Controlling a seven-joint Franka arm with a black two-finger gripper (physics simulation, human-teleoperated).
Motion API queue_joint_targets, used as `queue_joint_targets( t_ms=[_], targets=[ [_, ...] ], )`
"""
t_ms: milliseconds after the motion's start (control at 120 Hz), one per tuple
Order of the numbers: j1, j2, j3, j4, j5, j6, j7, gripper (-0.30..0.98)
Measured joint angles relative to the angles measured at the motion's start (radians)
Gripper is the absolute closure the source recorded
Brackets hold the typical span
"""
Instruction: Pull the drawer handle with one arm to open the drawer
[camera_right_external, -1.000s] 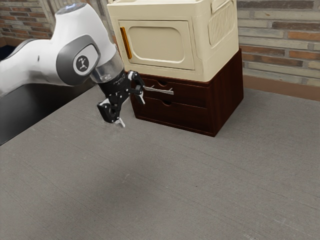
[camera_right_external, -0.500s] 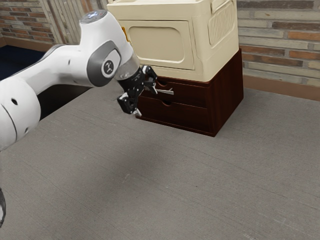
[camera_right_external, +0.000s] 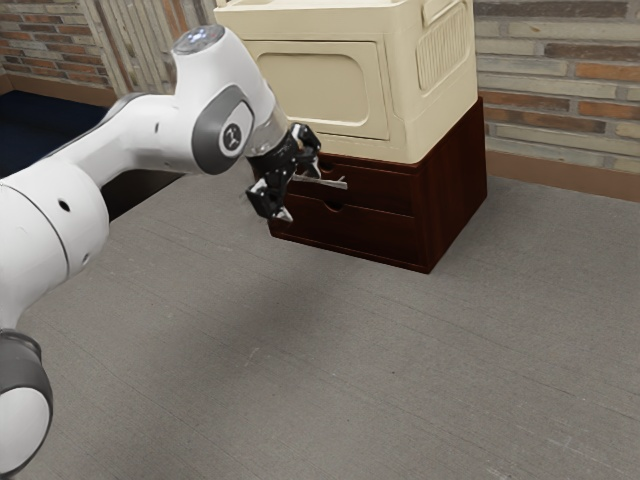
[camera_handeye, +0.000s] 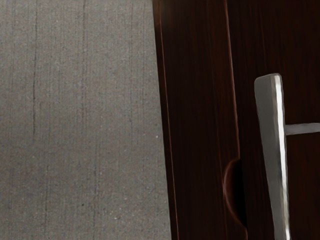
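In the exterior view, the gripper (camera_right_external: 300, 191) gapes wide and empty, the handle (camera_right_external: 335, 184) toward three o'clock. The upper drawer (camera_right_external: 382, 192) looks closed; grasp and pull remain.

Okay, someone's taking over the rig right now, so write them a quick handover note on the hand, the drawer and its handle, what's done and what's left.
Hand: open, near the end of the metal handle toward the exterior view's left; not gripping it.
Job's things: the handle is on the upper drawer of the dark wooden cabinet, under the cream box.
Done: hand brought near the handle; drawer looks closed.
Left: line up, grip the handle, pull the drawer open.
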Motion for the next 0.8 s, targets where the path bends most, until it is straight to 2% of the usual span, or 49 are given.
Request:
queue_joint_targets(
  t_ms=[583, 800],
  targets=[
    [0.007, 0.048, -0.008, 0.027, -0.001, 0.045, 0.017, 0.00],
    [0.007, 0.049, -0.008, 0.022, -0.011, 0.052, 0.018, 0.19]
  ],
)
